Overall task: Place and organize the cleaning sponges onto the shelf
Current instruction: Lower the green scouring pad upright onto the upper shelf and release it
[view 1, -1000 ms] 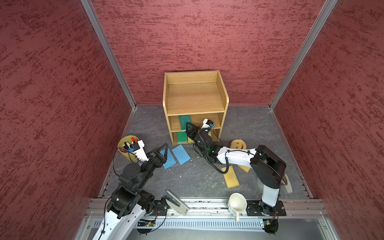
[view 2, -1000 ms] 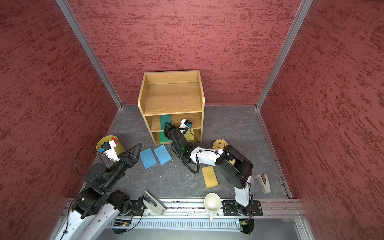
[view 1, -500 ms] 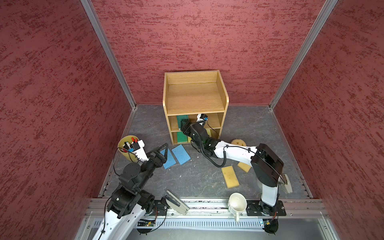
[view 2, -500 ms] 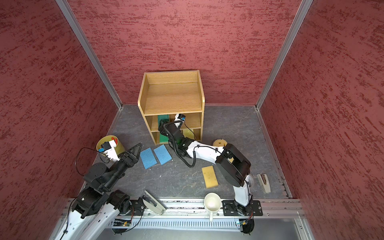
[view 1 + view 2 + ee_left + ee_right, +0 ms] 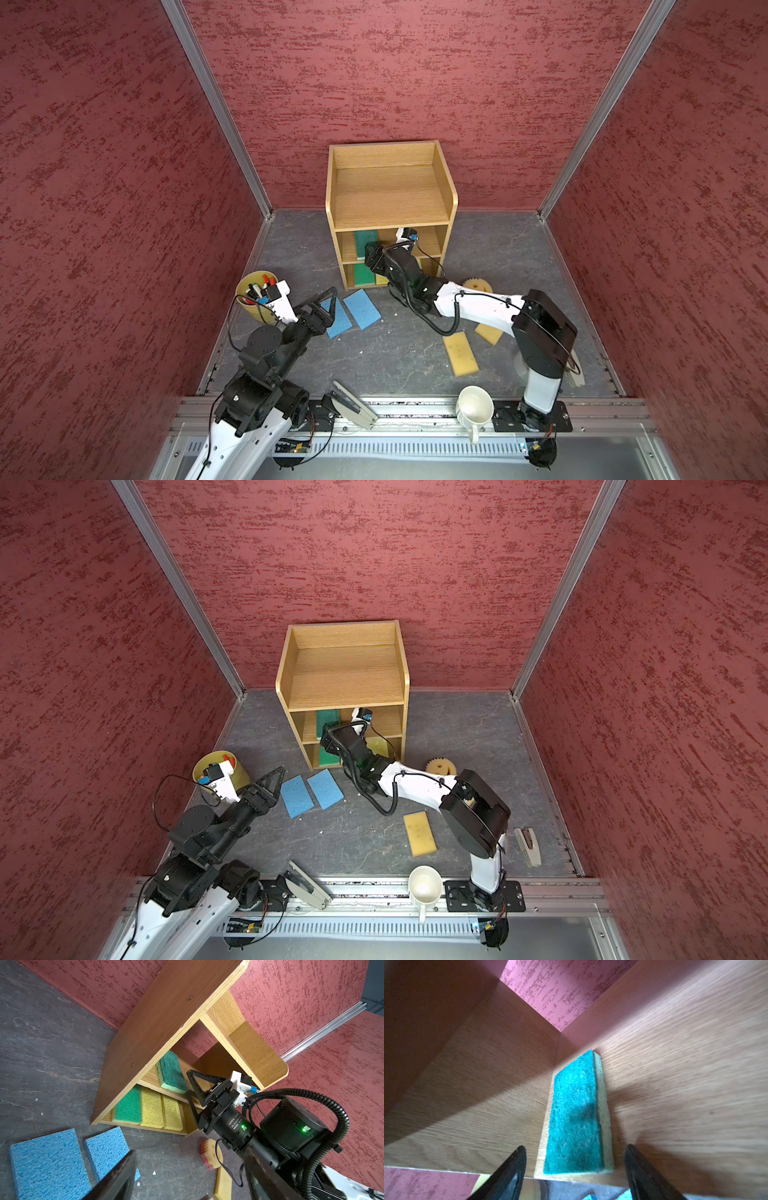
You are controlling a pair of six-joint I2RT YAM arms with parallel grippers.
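1. Two grippers show, and both stand open. Your right gripper (image 5: 575, 1147) sits at the front of the middle tier of the shelf (image 5: 390, 199). Its fingers (image 5: 517, 1163) stand on either side of a dark green sponge (image 5: 575, 1118), with a gap on each side, gripping nothing.
2. That sponge lies flat on the middle tier, toward the left side panel in both top views.
3. On the bottom tier you have a second green sponge (image 5: 128, 1105) and two yellow sponges (image 5: 151, 1107), side by side in a row.
4. Your left gripper (image 5: 330, 293) hovers empty, jaws apart, over the edge of the two blue sponges (image 5: 361, 308). These lie side by side on the floor (image 5: 395, 357) in front of the shelf.
5. Two tan sponges (image 5: 459, 353) lie on the floor by the right arm (image 5: 478, 303). The round smiley sponge (image 5: 440, 767) lies near the shelf's right foot.
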